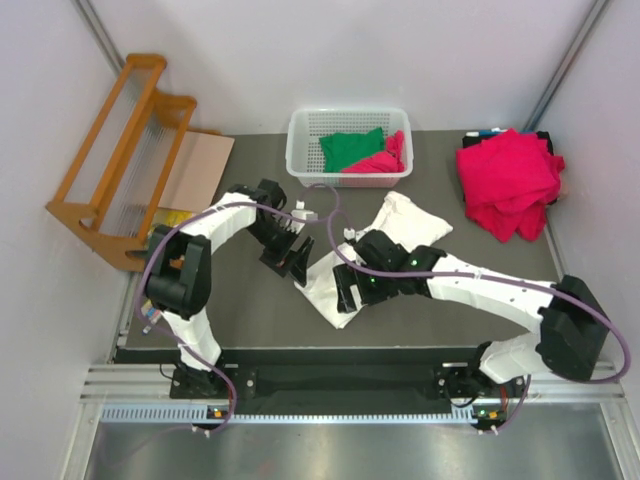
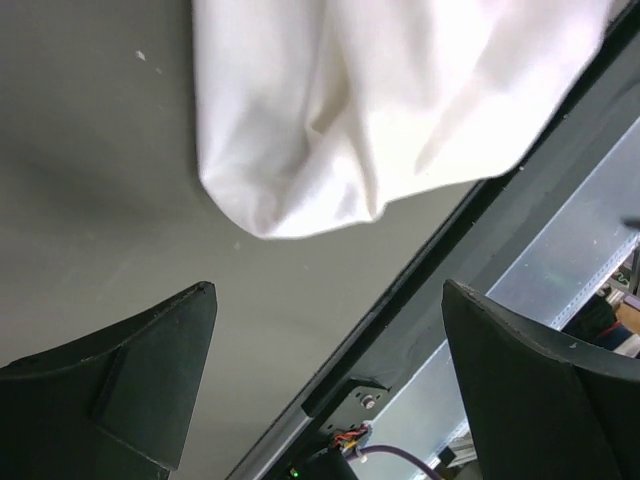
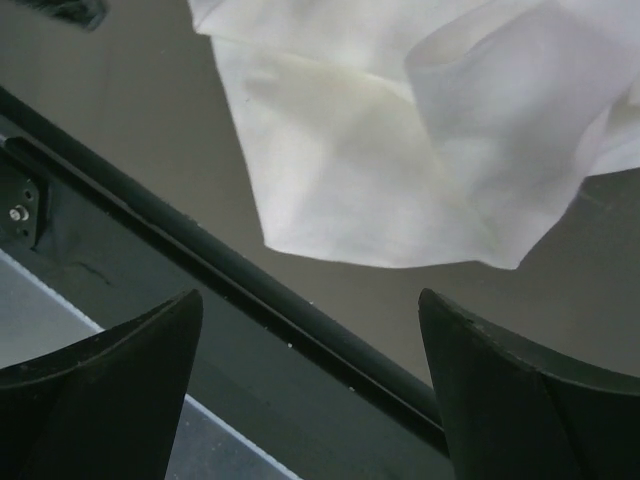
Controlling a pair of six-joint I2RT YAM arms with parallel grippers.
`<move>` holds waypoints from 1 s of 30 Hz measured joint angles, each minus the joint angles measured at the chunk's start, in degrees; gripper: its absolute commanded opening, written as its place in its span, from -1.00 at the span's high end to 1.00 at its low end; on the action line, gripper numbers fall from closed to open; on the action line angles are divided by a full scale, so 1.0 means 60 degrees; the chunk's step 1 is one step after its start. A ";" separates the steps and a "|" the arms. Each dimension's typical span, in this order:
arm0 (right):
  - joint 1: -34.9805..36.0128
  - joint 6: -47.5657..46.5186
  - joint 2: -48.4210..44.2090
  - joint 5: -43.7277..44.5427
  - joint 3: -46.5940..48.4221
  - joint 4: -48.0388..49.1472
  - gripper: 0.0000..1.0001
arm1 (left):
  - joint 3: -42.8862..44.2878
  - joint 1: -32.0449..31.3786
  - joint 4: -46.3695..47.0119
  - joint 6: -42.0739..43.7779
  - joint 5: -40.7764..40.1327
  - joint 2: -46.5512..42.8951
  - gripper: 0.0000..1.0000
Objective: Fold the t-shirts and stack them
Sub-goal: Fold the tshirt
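Item one: the white shirt (image 1: 412,226) lies bunched at the centre of the table (image 1: 250,325). In the overhead view it is a long bundle running from 7 o'clock to 1 o'clock. It is not folded (creases and loose edges show in both wrist views).

Item two: my left gripper (image 1: 292,262) stands at the bundle's 9 o'clock side. Its jaws are spread wide and hold nothing. In the left wrist view no cloth lies between my fingers (image 2: 120,400). A rounded edge of the cloth sits ahead of them at 12 o'clock, touching neither.

Item three: my right gripper (image 1: 348,293) is over the near end of the bundle, toward its 7 o'clock tip. Its jaws are also wide apart and empty. In the right wrist view the hem lies ahead of the fingers (image 3: 520,400) at 12 o'clock, clear of both tips. From overhead I cannot tell whether any part of the arm rests on the cloth.

Item four: the basket (image 1: 300,150) stands at the table's 12 o'clock edge. It holds a green shirt (image 1: 352,148), with a pink shirt (image 1: 385,160) at the green one's 3 o'clock. A pile of pink shirts (image 1: 508,180) occupies the 2 o'clock corner, well apart from the white one.

Item five: a wooden rack (image 1: 110,160) stands at 10 o'clock, with a cardboard sheet (image 1: 200,165) just beside it.
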 measured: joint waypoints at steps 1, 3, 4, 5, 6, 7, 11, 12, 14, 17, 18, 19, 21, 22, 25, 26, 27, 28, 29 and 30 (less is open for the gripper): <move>0.0142 0.0131 -0.0219 -0.0015 -0.0153 0.0055 -0.73 | 0.0047 -0.0004 0.0055 0.0007 -0.0004 0.0208 -0.97; 0.0386 0.0382 -0.0517 -0.0055 -0.0379 0.0182 -0.71 | 0.0149 0.0022 0.0215 0.0015 -0.0025 0.0674 -0.97; 0.0474 0.0448 -0.0539 -0.0069 -0.0415 0.0226 -0.70 | 0.0208 0.0040 0.0313 0.0018 -0.0076 0.0918 -0.97; 0.0586 0.0550 -0.0528 -0.0055 -0.0441 0.0270 -0.67 | 0.0270 0.0044 0.0361 0.0015 -0.0106 0.1129 -0.97; 0.0681 0.0623 -0.0488 -0.0058 -0.0448 0.0295 -0.65 | 0.0353 0.0051 0.0433 0.0011 -0.0127 0.1362 -0.97; 0.0783 0.0681 -0.0459 -0.0044 -0.0448 0.0342 -0.64 | 0.0455 0.0051 0.0474 -0.0025 -0.0117 0.1577 -0.97; 0.1220 0.0845 -0.0069 -0.0029 -0.0444 0.0648 -0.61 | 0.0871 0.0058 0.0503 -0.0055 -0.0044 0.1803 -0.97; 0.1293 0.0860 0.0098 -0.0033 -0.0444 0.0688 -0.60 | 0.0936 0.0047 0.0539 -0.0055 -0.0044 0.1843 -0.97; 0.1399 0.0867 0.0474 -0.0029 -0.0444 0.0769 -0.57 | 0.1060 0.0040 0.0572 -0.0055 -0.0044 0.1912 -0.97; 0.1424 0.0867 0.0933 -0.0029 -0.0444 0.0889 -0.54 | 0.1137 0.0011 0.0568 -0.0055 -0.0044 0.1942 -0.89; 0.1421 0.0867 0.1067 -0.0029 -0.0444 0.0940 -0.54 | 0.1158 0.0004 0.0572 -0.0058 -0.0040 0.1942 -0.84; 0.1421 0.0867 0.1188 -0.0029 -0.0444 0.0991 -0.54 | 0.1166 -0.0007 0.0579 -0.0066 -0.0036 0.1942 -0.78; 0.1424 0.0863 0.1351 -0.0025 -0.0444 0.1035 -0.54 | 0.1166 -0.0055 0.0590 -0.0055 -0.0040 0.1942 -0.69; 0.1421 0.0863 0.1399 -0.0018 -0.0444 0.1038 -0.54 | 0.1158 -0.0091 0.0605 -0.0055 -0.0040 0.1942 -0.63; 0.1421 0.0860 0.1413 0.0011 -0.0437 0.1060 -0.54 | 0.0874 -0.0222 0.0856 -0.0033 -0.0047 0.1847 -0.50; 0.1421 0.0860 0.1413 0.0015 -0.0433 0.1078 -0.54 | 0.0732 -0.0259 0.0925 -0.0036 -0.0047 0.1800 -0.44; 0.1421 0.0860 0.1413 0.0029 -0.0430 0.1086 -0.53 | 0.0539 -0.0302 0.0980 -0.0025 -0.0058 0.1683 -0.38; 0.1421 0.0860 0.1413 0.0036 -0.0430 0.1100 -0.53 | 0.0350 -0.0350 0.1038 -0.0025 -0.0113 0.1552 -0.26; 0.1421 0.0860 0.1413 0.0044 -0.0430 0.1107 -0.53 | 0.0178 -0.0393 0.1075 -0.0018 -0.0131 0.1435 -0.20; 0.1413 0.0860 0.1413 0.0044 -0.0430 0.1118 -0.53 | 0.0044 -0.0426 0.1089 -0.0007 -0.0160 0.1348 -0.11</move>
